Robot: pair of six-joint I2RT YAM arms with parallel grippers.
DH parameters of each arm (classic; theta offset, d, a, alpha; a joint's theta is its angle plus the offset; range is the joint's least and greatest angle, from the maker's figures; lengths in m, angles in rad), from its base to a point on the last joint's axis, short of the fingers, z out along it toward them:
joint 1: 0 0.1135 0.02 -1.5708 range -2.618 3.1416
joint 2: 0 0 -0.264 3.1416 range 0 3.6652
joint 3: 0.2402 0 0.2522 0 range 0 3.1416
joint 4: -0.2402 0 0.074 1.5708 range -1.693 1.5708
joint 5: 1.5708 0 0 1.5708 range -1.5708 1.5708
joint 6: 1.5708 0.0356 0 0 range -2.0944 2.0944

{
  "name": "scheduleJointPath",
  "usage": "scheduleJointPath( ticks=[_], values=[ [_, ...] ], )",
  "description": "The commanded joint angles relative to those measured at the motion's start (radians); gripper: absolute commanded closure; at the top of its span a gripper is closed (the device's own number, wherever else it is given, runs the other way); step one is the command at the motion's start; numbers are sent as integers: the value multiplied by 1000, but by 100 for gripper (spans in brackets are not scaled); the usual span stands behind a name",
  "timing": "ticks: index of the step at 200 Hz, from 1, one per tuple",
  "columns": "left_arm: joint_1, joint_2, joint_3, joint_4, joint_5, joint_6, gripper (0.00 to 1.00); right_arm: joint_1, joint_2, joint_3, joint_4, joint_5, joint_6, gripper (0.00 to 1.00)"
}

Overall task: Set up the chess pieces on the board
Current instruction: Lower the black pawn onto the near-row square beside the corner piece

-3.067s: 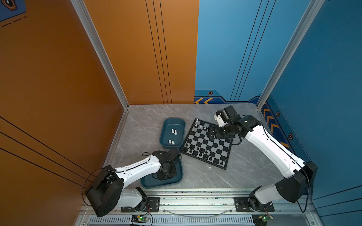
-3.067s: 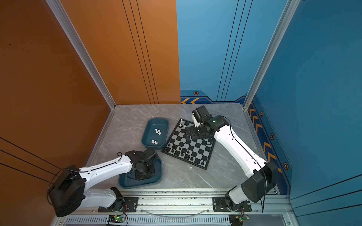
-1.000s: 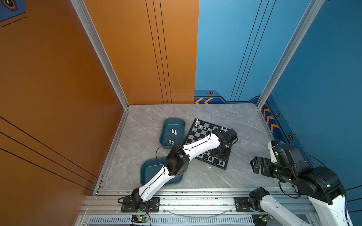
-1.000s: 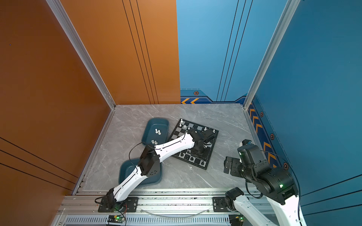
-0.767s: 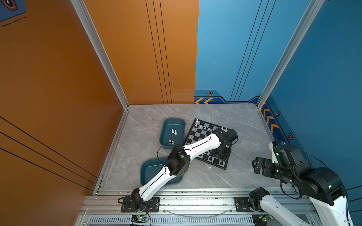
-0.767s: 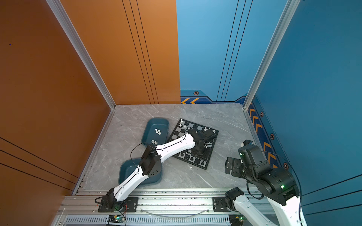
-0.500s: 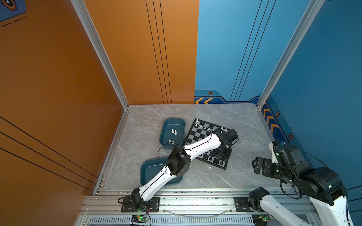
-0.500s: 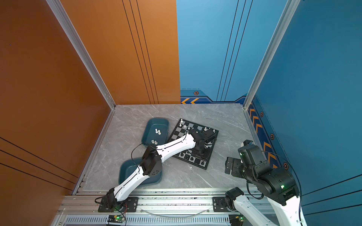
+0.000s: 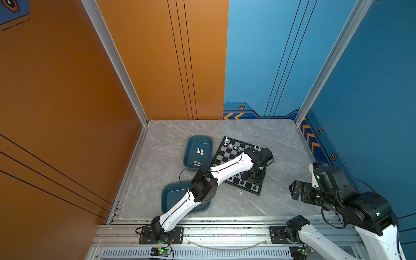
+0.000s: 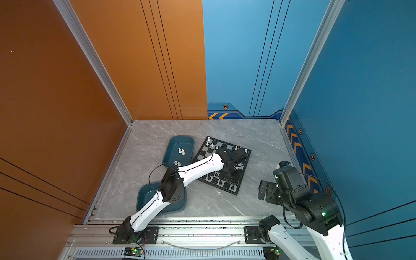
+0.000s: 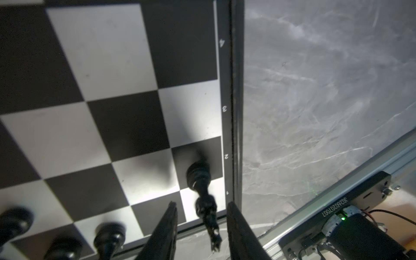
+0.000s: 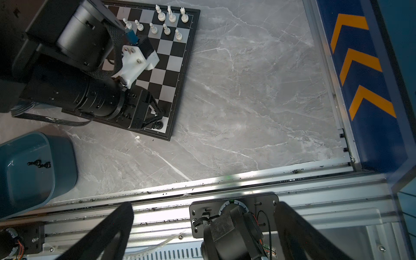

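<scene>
The board [image 9: 225, 155] lies askew on the table [image 9: 281, 139]. The far tray [image 9: 208, 140] sits just left of the board. The near tray [image 9: 171, 198] lies in front of the far tray, at the table's front edge.

- Far-tray pieces [image 9: 200, 151]: inside the far tray.
- Near-tray pieces [image 12: 39, 163]: inside the near tray.
- Far-row pieces [image 9: 230, 144]: on the board's far rows.
- Near-row pieces [image 9: 242, 182]: on its near rows.

The left claw [image 9: 253, 176] is over the board's near right corner. An edge piece [image 11: 199, 177] stands between its fingers. The right claw [image 9: 292, 191] is well right of the board.

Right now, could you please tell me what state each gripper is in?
Left gripper: open, jaws either side of a black piece standing on the board, not gripping it.
Right gripper: open, holding nothing.
</scene>
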Motion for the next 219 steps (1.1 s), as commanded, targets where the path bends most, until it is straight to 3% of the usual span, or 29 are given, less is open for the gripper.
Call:
scheduleJointPath(
  ticks=[1, 29, 126, 219],
  values=[
    [-17, -81, -54, -21, -89, 7, 62, -6, 7, -15, 15, 22, -1, 0],
    [-33, -87, -57, -21, -135, 16, 61, -6, 3, -33, 25, 17, -8, 0],
    [-62, -66, -37, -20, -107, 10, 63, -8, 6, -30, 16, 17, -24, 0],
    [-59, -53, -66, -19, -90, -5, 76, -9, 6, -34, 16, 18, -34, 0]
  ],
)
